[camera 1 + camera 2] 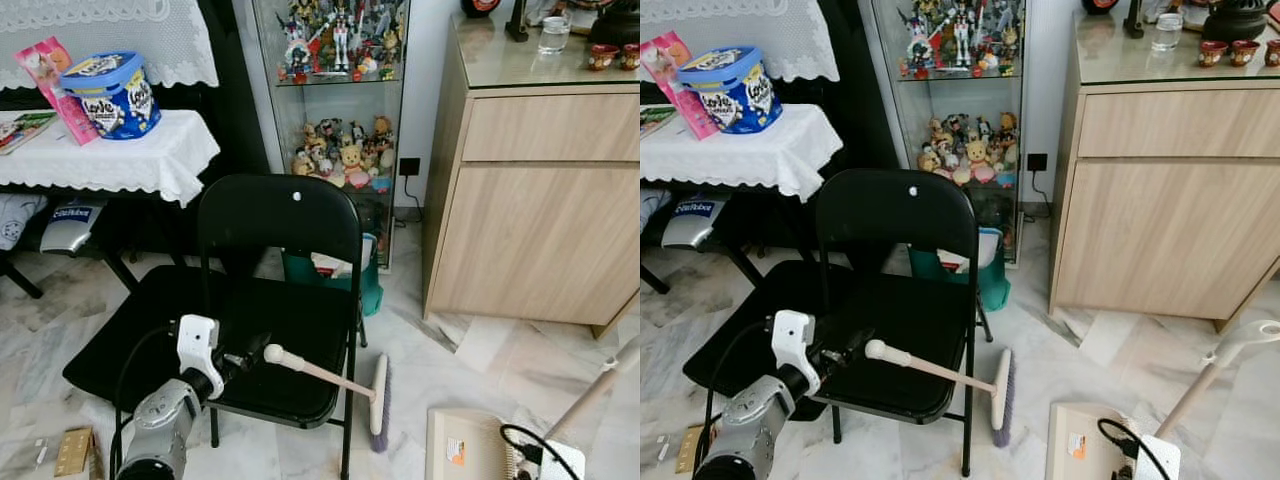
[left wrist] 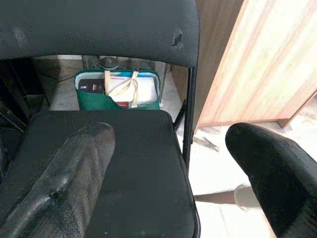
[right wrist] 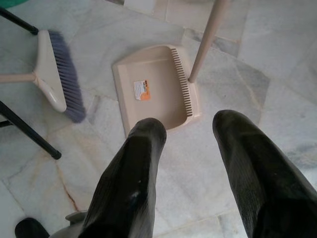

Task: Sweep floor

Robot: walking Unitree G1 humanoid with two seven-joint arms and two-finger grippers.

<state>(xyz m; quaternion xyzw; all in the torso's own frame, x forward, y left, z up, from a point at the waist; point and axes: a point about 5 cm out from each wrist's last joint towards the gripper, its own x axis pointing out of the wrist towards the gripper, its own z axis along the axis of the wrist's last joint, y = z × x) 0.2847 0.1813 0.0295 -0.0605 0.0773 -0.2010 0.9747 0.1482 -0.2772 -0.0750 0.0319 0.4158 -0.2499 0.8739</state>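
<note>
A cream broom with purple bristles leans against the black folding chair [image 1: 280, 220]. Its head [image 1: 380, 395] is on the marble floor and its rounded handle end [image 1: 273, 353] lies over the seat. My left gripper [image 1: 243, 360] hovers above the seat right beside that handle end. In the left wrist view its fingers [image 2: 74, 168] stand open, with the handle [image 2: 242, 196] just off one of them. A cream dustpan [image 3: 156, 87] with a long upright handle [image 3: 208, 34] lies on the floor beside the broom head [image 3: 57, 74]. My right gripper [image 3: 185, 129] hangs open above the dustpan, holding nothing.
A wooden cabinet [image 1: 540, 230] stands at the right and a glass case of figurines [image 1: 335, 100] behind the chair. A green bag [image 1: 365, 285] sits in front of the case. A table with a white lace cloth [image 1: 110, 150] is at the left. A cardboard scrap [image 1: 72, 450] lies on the floor.
</note>
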